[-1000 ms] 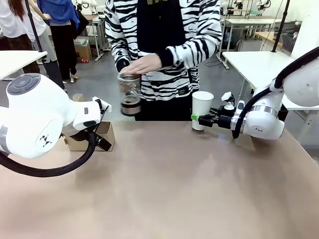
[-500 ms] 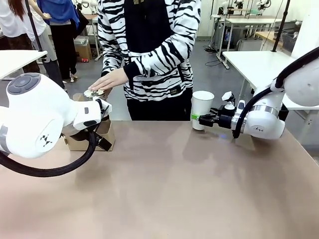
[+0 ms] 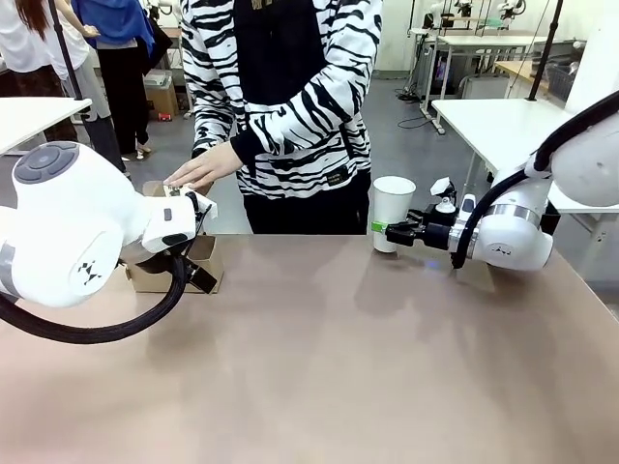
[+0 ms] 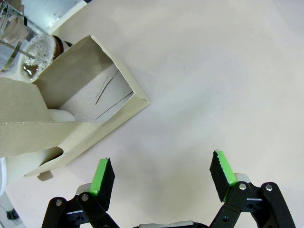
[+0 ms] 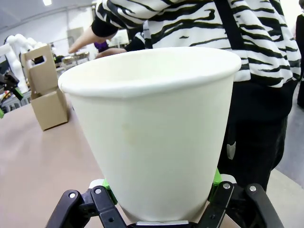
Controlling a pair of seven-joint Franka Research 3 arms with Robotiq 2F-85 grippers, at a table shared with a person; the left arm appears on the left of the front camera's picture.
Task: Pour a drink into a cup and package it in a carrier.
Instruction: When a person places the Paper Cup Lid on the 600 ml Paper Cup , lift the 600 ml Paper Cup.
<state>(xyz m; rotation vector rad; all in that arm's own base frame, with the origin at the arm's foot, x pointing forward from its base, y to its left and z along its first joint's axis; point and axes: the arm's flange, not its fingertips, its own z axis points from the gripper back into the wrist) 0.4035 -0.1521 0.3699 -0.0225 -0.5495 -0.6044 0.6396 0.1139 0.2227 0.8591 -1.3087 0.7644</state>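
Two white robot arms share a tan table [image 3: 319, 367] with a person in a black-and-white striped top who stands at its far side. The right gripper [image 3: 385, 230] is clamped on the lower part of the cup [image 3: 393, 208], a plain white paper cup with no lid on it. The cup stands upright near the table's far edge, right of centre. In the right wrist view the green pads [image 5: 216, 179] press against opposite sides of the cup's base. The left gripper [image 4: 163, 173] hangs over bare tabletop with its jaws spread wide and nothing between them. It is just beside the carrier [image 4: 90, 114], a brown cardboard carrier at the table's far left. A clear glass pitcher [image 4: 28, 52] shows at the carrier's far side, with the dark brown drink [image 4: 60, 45] visible inside it. Whether the pitcher stands inside the carrier or behind it cannot be told. The person's hand [image 3: 200, 166] lies palm down over that spot, just above the carrier and close behind the left arm's wrist.
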